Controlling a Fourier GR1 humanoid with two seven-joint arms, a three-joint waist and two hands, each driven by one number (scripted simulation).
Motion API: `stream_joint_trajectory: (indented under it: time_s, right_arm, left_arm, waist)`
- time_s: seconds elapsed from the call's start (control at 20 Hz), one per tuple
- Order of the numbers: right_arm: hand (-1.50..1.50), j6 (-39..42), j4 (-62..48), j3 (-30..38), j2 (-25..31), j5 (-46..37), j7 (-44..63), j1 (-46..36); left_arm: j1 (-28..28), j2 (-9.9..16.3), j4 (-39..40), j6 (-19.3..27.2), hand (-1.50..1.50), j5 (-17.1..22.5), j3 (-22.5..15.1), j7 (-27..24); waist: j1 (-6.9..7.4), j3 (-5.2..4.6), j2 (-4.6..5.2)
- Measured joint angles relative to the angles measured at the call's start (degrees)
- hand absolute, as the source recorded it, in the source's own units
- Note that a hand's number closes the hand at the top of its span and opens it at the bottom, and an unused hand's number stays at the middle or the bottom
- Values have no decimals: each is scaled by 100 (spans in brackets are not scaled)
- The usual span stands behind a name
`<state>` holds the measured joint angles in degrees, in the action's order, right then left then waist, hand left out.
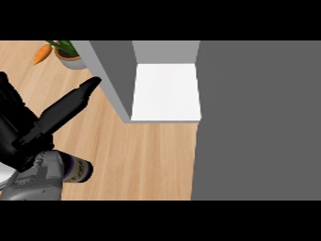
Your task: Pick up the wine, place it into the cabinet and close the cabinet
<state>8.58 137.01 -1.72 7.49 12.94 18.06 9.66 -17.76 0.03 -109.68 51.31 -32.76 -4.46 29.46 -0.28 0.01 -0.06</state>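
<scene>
While left hand (10,117) rests, carrot (40,54) lies beyond.

A single view, taken from the robot's head and facing steeply down onto the wooden surface (142,155); it sits close, so the left hand (10,122) fills the lower left corner; the cabinet (260,117) takes the whole right side, its white shelf (166,92) seen from above; a potted plant (67,55) is cut by the upper edge; no second view shares the scene.

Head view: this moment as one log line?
left hand open | wine at its wrist, base toward cabinet | cabinet open | right hand unseen
</scene>
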Motion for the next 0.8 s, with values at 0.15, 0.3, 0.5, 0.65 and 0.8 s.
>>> stream_joint_trajectory:
  time_s: [0.15,0.3,0.5,0.65,0.8]
  right_arm:
    - [-150,14,-44,64,-23,26,78,-91]
    - [-150,58,-1,75,-42,20,147,-106]
    - [-150,-22,16,-71,-149,-78,288,-207]
    - [-150,25,58,-58,-170,-115,269,-111]
    - [-150,35,44,-21,-201,-147,262,-134]
  left_arm:
    - [40,-1,17,140,-150,-206,-220,164]
    - [43,-1,-123,99,-150,-413,-249,437]
    - [63,-1,-179,100,-150,-679,-242,658]
    - [111,-1,-136,182,-150,-830,-295,786]
    - [383,3,-265,245,-150,-923,-360,849]
  waist:
    - [6,0,1]
    - [11,0,-2]
    - [14,0,-1]
    - [7,0,-2]
    - [15,-1,-2]
